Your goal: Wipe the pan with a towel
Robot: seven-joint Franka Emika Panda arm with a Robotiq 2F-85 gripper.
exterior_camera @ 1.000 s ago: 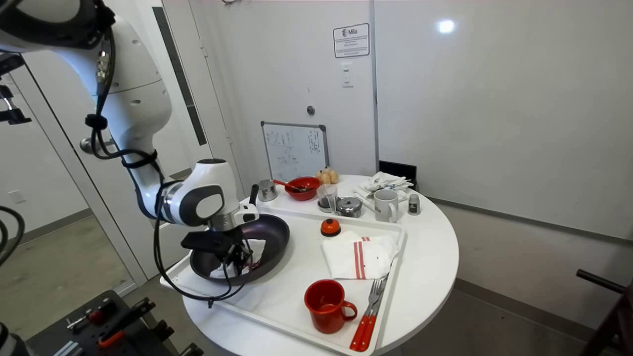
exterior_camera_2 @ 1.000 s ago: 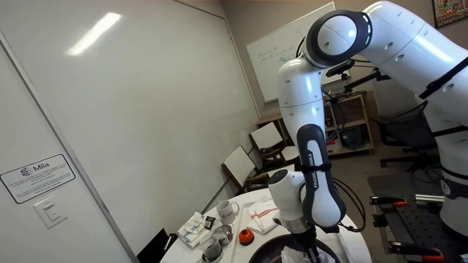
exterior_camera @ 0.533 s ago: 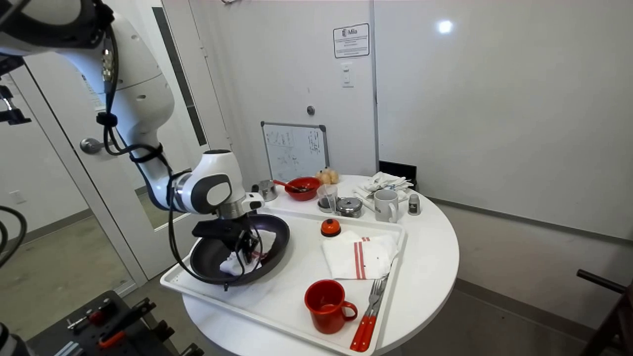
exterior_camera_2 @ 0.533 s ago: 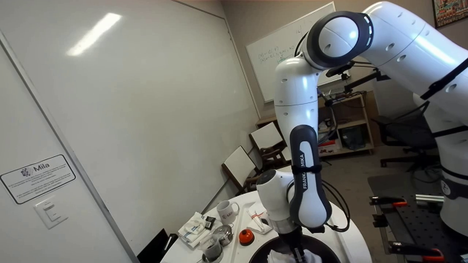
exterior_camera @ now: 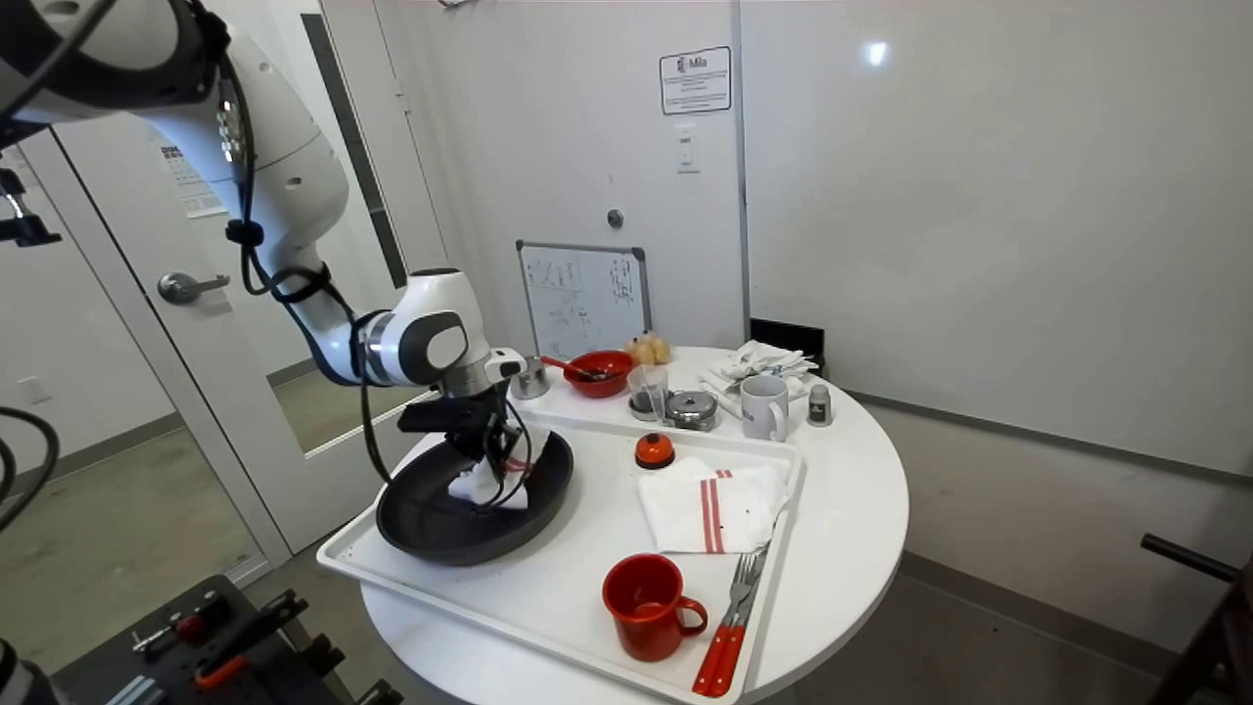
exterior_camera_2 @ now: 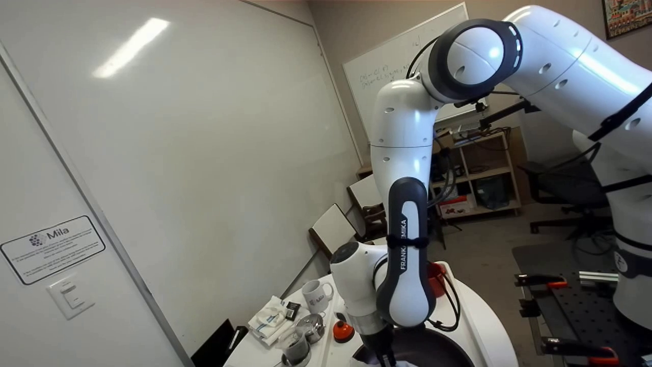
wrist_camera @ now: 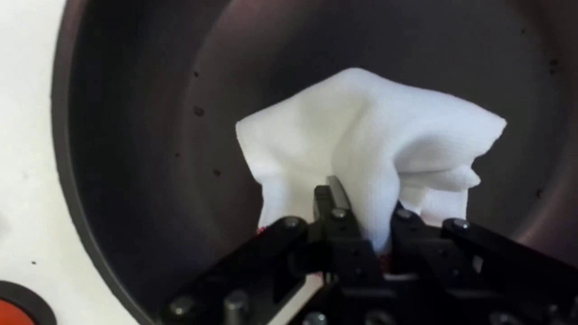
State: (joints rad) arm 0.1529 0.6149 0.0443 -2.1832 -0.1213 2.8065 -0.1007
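Clamping a raised fold of the white towel [wrist_camera: 361, 122], the claw [wrist_camera: 368, 207] holds its jaws narrow, with cloth between them. The towel lies crumpled inside the dark pan [exterior_camera: 431, 509]; whether every lower fold touches the pan floor cannot be told. In the wrist view, dark specks [wrist_camera: 198, 110] show on the pan surface to the left and right of the towel.

As seen in an exterior view, the pan sits on the left side of the white tray [exterior_camera: 597, 519], which rests on the round table [exterior_camera: 857, 529]. A folded cloth [exterior_camera: 675, 509] with red stripes lies on the right side of the tray. An orange knob [exterior_camera: 654, 448] stands on the far side, apart from the pan. A red mug [exterior_camera: 641, 627] stands upright on the near side, handle to the right. Just right of this mug lie a red-handled fork [exterior_camera: 709, 666] and a second red-handled utensil [exterior_camera: 726, 666]. Beyond the far rim of the tray stand a red bowl [exterior_camera: 592, 387] and a white mug [exterior_camera: 760, 411].
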